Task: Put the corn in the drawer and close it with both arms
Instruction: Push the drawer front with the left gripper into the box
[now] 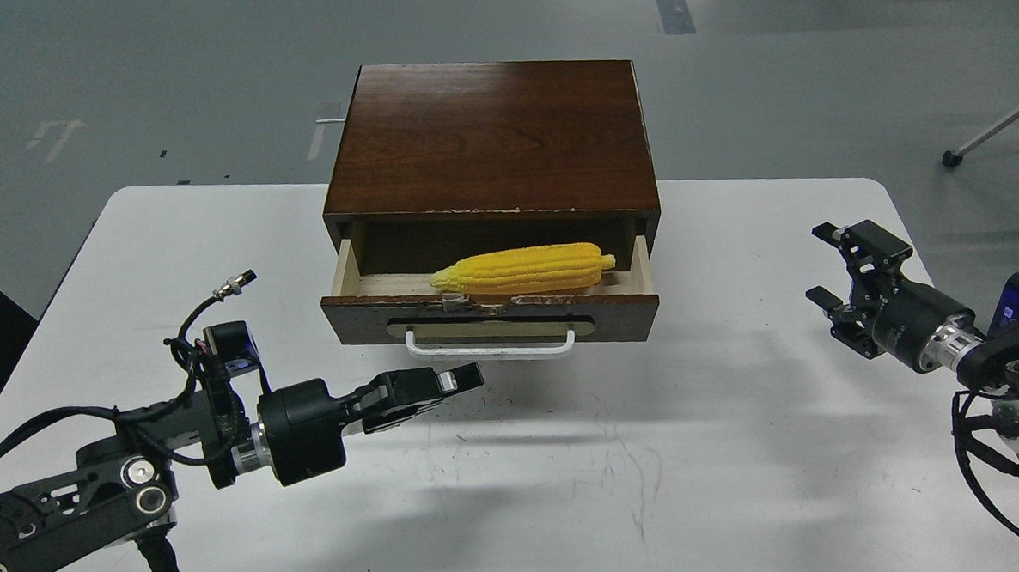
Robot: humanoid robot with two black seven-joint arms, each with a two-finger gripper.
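Note:
The yellow corn (522,270) lies lengthwise inside the open drawer (489,319), just behind its front panel. The drawer's white bar handle (490,349) faces me. My left gripper (466,379) hovers well above the table, just below and left of the handle, pointing right. Its fingers look pressed together and hold nothing. My right gripper (825,264) is open and empty over the table's right side, well away from the drawer, pointing left.
The dark brown cabinet (490,136) that holds the drawer stands at the back middle of the white table (654,452). The table's right edge is close to my right arm. Grey floor lies beyond.

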